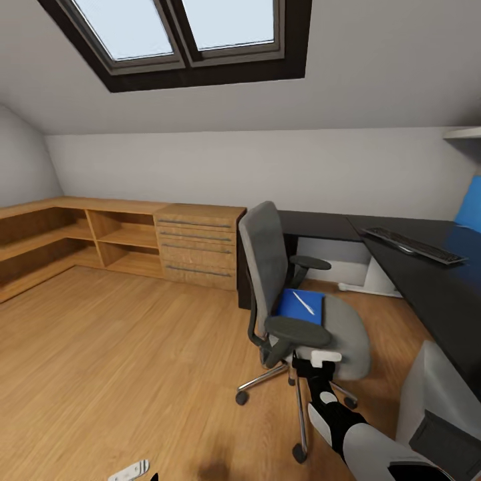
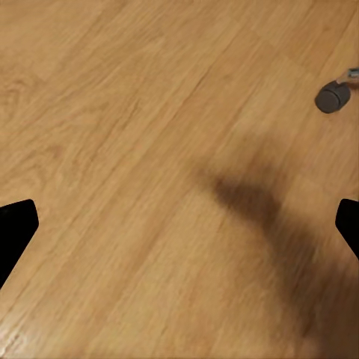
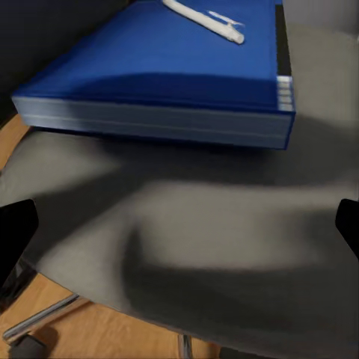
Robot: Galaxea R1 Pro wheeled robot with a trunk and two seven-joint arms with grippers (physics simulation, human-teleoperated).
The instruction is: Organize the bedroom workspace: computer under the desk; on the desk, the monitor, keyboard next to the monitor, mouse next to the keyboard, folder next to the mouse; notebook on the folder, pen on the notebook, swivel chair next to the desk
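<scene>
The grey swivel chair (image 1: pixel 267 267) stands on the floor, left of the black-topped desk (image 1: pixel 427 287). On its seat lies the blue folder (image 1: pixel 300 306) with the pale pen (image 1: pixel 304 302) on top. The keyboard (image 1: pixel 414 246) rests on the desk. My right gripper (image 1: pixel 308 364) is just below the chair's near armrest. In the right wrist view this gripper (image 3: pixel 179 232) is open over the grey seat, a short way from the folder (image 3: pixel 172 75) and pen (image 3: pixel 202 19). My left gripper (image 2: pixel 179 232) hangs open over bare floor. Mouse and notebook are out of view.
Light wooden shelves and a drawer cabinet (image 1: pixel 199 247) line the back left wall. A pale grey slab (image 1: pixel 434 401) with a dark patch stands at the lower right beside the desk; I cannot tell what it is. A chair caster (image 2: pixel 333 96) is near my left gripper.
</scene>
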